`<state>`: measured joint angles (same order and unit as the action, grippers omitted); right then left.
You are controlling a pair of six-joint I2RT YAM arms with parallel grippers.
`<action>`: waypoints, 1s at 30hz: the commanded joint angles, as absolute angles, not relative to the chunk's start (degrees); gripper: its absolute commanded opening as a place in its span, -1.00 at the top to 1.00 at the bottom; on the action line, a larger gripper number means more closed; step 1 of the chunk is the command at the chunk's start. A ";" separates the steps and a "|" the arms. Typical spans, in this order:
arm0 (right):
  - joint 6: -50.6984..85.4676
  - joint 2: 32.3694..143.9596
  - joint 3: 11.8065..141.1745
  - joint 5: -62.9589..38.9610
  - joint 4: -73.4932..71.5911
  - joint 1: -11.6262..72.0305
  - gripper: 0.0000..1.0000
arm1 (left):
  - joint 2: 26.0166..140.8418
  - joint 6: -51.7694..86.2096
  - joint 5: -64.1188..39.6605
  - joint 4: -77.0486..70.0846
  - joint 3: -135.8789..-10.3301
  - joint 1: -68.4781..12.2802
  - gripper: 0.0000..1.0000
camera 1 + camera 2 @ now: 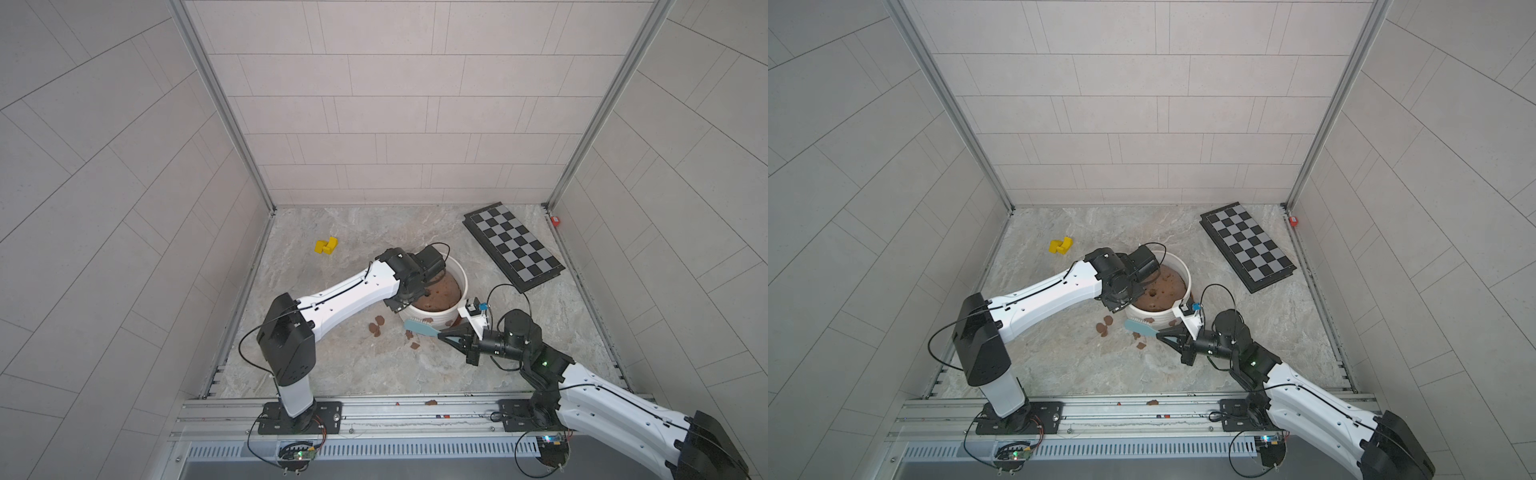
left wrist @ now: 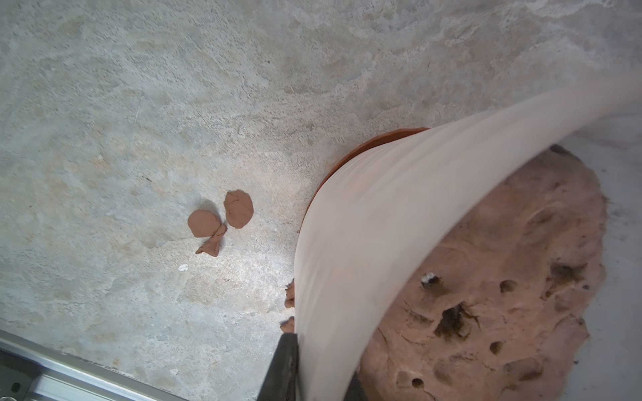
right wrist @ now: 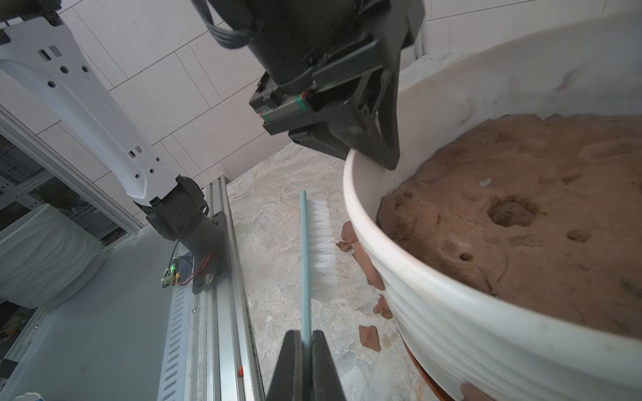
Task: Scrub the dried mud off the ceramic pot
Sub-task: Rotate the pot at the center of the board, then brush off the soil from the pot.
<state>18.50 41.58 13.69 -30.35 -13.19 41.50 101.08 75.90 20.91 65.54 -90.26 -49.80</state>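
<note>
The white ribbed ceramic pot [image 1: 462, 279] [image 1: 1185, 271] stands mid-floor on a terracotta saucer [image 2: 382, 137], with a brown mound [image 1: 442, 295] inside. My left gripper [image 1: 407, 305] [image 2: 319, 364] [image 3: 377, 156] is shut on the pot's wall [image 2: 382, 225] at its left rim, one finger outside and one inside. My right gripper [image 1: 446, 334] [image 1: 1163, 334] [image 3: 305, 336] is shut on the handle of a teal brush [image 1: 419, 328] [image 3: 321, 250], whose white bristles face the pot's [image 3: 451, 312] near side, just apart from it. Dried mud [image 3: 370, 270] sticks to that side. Loose patches of dried mud [image 2: 222, 222] [image 1: 376, 326] [image 3: 369, 337] lie on the floor.
A folded chessboard [image 1: 513, 245] lies at the back right. A yellow block [image 1: 326, 246] sits at the back left. The metal rail [image 1: 374, 411] runs along the front edge with a small brown lump [image 1: 431, 402] on it. Tiled walls close in three sides.
</note>
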 commanded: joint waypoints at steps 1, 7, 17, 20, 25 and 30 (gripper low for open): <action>17.58 40.91 16.54 -29.62 -11.53 41.37 1.00 | 102.75 70.91 25.80 70.11 -92.85 -47.89 0.65; 14.42 40.93 20.44 -27.31 -5.94 42.80 1.00 | 103.95 66.78 26.25 69.78 -93.46 -46.45 0.66; 11.66 45.95 24.00 -19.28 -0.36 42.80 1.00 | 103.82 63.38 26.06 69.10 -93.31 -44.71 0.67; 11.52 46.68 24.03 -18.45 -0.17 42.82 1.00 | 103.51 62.75 25.43 68.63 -92.71 -43.74 0.66; 11.91 48.18 24.08 -13.25 1.04 42.84 1.00 | 102.61 60.87 24.95 67.58 -91.81 -42.92 0.66; 13.06 48.78 23.91 -11.27 1.63 43.01 1.00 | 102.12 59.99 25.14 67.07 -91.50 -42.31 0.66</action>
<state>12.08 48.38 23.27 -18.87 -1.87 43.57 103.11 60.38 21.93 65.43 -92.53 -44.01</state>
